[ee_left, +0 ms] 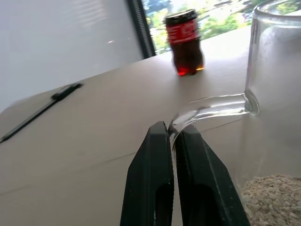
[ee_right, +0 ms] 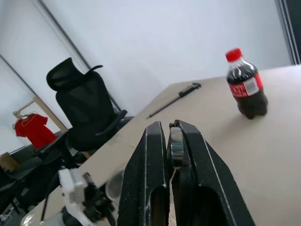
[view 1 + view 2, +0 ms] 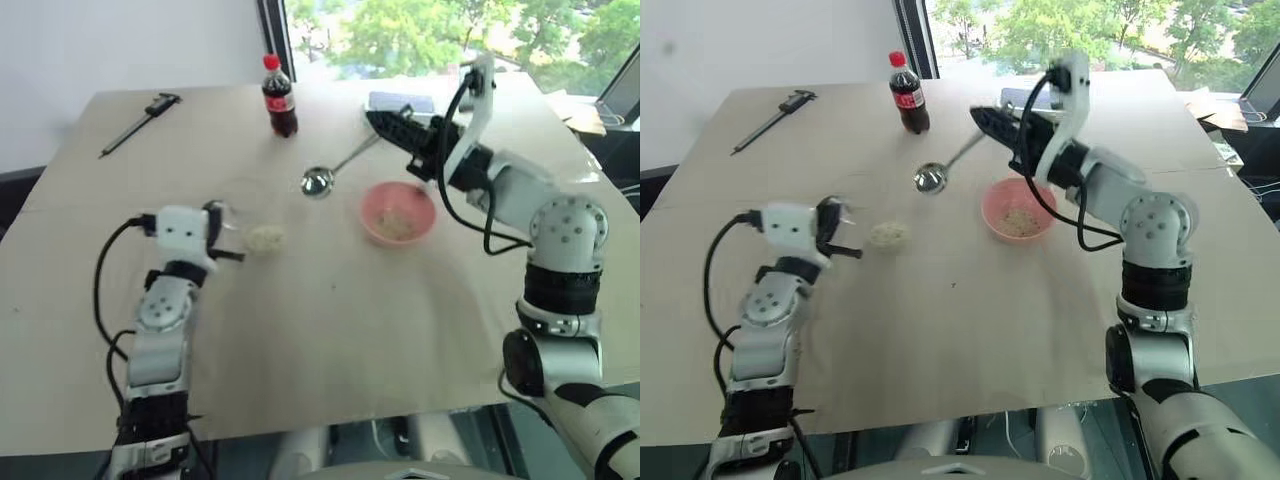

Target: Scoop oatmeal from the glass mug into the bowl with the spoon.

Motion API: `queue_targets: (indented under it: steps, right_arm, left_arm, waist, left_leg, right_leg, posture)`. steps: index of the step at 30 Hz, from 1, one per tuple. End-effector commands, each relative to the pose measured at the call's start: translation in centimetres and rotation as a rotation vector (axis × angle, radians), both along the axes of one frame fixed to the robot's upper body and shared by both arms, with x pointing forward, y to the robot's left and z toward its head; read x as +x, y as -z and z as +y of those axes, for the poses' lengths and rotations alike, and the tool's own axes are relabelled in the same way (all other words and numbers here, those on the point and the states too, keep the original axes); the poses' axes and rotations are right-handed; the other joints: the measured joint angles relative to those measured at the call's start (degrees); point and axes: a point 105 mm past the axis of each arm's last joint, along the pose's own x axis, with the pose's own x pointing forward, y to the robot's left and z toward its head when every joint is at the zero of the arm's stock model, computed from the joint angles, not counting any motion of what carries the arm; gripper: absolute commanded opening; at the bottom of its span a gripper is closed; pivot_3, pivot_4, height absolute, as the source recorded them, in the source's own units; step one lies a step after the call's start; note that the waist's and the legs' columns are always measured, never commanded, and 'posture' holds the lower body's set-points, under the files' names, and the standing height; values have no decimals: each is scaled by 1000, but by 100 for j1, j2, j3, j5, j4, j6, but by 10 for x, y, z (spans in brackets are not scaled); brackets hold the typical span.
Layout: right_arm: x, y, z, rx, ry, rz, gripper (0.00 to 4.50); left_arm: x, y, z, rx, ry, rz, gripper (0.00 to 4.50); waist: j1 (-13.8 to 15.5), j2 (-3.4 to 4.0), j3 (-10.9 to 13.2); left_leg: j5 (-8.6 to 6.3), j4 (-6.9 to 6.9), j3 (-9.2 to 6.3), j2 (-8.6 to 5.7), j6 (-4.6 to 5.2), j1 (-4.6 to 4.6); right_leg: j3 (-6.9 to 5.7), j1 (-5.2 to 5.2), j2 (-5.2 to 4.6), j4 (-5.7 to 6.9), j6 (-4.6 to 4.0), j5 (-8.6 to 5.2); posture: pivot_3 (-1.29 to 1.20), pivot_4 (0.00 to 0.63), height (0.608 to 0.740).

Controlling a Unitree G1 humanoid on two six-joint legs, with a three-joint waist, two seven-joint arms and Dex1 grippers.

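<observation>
Oatmeal sits in the glass mug left of the table's centre, the left gripper pinching the mug's handle. The spoon hangs above the table toward the far edge, its handle clamped in the right gripper, its long axis slanting down-left, bowl end toward the mug. The pink bowl stands mid-table, beneath the right arm. The next scoop likely needs the spoon carried left and nearer, down into the mug's mouth.
</observation>
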Motion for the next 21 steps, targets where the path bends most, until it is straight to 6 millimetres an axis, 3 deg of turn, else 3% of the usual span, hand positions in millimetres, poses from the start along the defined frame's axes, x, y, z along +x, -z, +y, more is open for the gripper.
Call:
queue_targets:
  steps: [1, 4, 7, 14, 18, 21]
  right_arm:
    - [-7, -26, 0, 19, -31, -88, 0]
    - [-10, -25, 7, -24, -58, -112, 0]
    - [-7, -10, 15, -122, -43, -139, 0]
    - [-8, 5, 27, -268, -43, -250, 0]
    - [-9, 29, 40, -458, -70, -389, 0]
    - [-10, 41, 45, -505, -105, -416, 0]
  left_arm:
    - [5, -19, -19, 42, 88, -51, 20]
    - [13, -18, -32, 62, 149, -32, 20]
    - [17, -16, -43, 88, 205, -21, 20]
    - [20, -17, -58, 137, 276, -9, 20]
    - [22, -16, -70, 198, 323, 11, 20]
    - [23, -16, -73, 221, 335, 23, 20]
  waist:
    - [-2, 0, 0]
    - [-2, 0, 0]
    - [-15, 0, 0]
    - [-10, 0, 0]
    - [-4, 0, 0]
    - [-5, 0, 0]
  left_leg:
    - [0, 0, 1, 0, 0, -3]
    - [0, 0, 0, 1, 0, -3]
    - [0, 0, 3, 0, 0, -1]
    - [1, 2, 3, 1, 0, -1]
    - [1, 3, 0, -2, 0, 0]
    - [1, 4, 1, -2, -1, 0]
  right_leg:
    - [0, -4, 0, -1, 0, 0]
    - [-1, -4, 1, -1, 0, 0]
    - [1, -4, 1, 1, 0, 0]
    - [3, -4, 1, 3, 0, 0]
    - [-1, -3, 1, 2, 0, 0]
    - [-1, -3, 1, 2, 0, 0]
  posture:
    - [0, 150, 740]
    - [0, 150, 740]
    - [0, 150, 740]
    - [0, 150, 740]
    - [0, 150, 740]
    - [0, 150, 740]
